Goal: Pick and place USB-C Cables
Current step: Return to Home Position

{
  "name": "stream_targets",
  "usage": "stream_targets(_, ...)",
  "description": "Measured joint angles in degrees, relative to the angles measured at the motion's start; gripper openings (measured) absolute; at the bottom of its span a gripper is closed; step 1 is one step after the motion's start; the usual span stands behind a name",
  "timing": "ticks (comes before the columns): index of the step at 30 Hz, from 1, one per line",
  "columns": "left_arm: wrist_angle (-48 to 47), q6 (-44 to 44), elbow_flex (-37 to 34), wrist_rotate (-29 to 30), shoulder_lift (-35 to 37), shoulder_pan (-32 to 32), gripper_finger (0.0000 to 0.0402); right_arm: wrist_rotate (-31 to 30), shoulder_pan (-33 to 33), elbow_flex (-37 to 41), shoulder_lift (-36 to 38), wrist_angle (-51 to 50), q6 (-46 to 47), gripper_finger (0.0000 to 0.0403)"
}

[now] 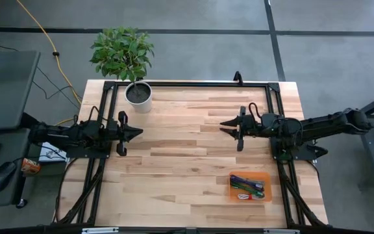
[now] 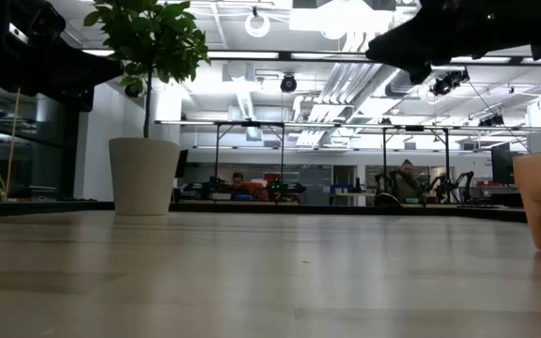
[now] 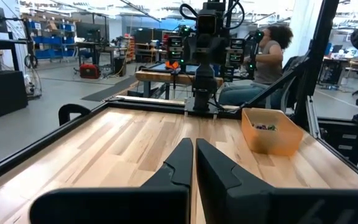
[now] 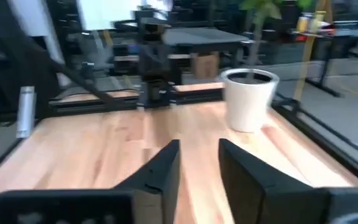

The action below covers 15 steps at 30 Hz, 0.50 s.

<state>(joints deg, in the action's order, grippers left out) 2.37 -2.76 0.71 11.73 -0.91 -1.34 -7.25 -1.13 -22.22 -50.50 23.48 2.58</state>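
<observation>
The USB-C cables lie bundled inside a deep orange bin near the table's right near corner; I make out green, dark blue and white-with-red ones. In the left wrist view only small bits of the cables show above the wall of the bin. My left gripper hovers over the table's left side, shut, fingers pointing right. My right gripper hovers over the middle right, open by a small gap, pointing left. Both are far from the bin and hold nothing.
A white pot with a green plant stands at the far left of the table, also seen as the pot. A black frame runs along the table's edges. Bare wood lies between the grippers. A person sits beyond the table.
</observation>
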Motion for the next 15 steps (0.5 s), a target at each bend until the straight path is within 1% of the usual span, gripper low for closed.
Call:
stream_targets(2,0.0,0.0,0.0,0.0,0.0,0.0,0.0,-2.9,0.0,0.0,1.6,-2.4,0.0,0.0079)
stream_targets(4,0.0,0.0,0.0,0.0,0.0,0.0,0.0001,-5.1,0.0,0.0,3.9,-6.2,-0.2,0.0034)
stream_targets(5,0.0,0.0,0.0,0.0,0.0,0.0,0.0001,-5.9,0.0,0.0,5.3,-8.5,-0.5,0.0018)
stream_targets(6,0.0,0.0,0.0,0.0,0.0,0.0,0.0001,-6.3,0.0,0.0,6.8,-10.7,-0.4,0.001)
stream_targets(9,0.0,0.0,0.0,0.0,0.0,0.0,0.0001,-6.9,0.0,0.0,11.8,-16.9,0.7,0.0017)
stream_targets(11,0.0,0.0,0.0,0.0,0.0,0.0,0.0001,-7.0,0.0,0.3,15.1,-19.8,1.5,0.0007)
stream_targets(15,0.0,0.0,0.0,-0.1,0.0,0.0,0.0001,-5.9,0.0,4.5,21.8,-19.0,1.8,0.0005)
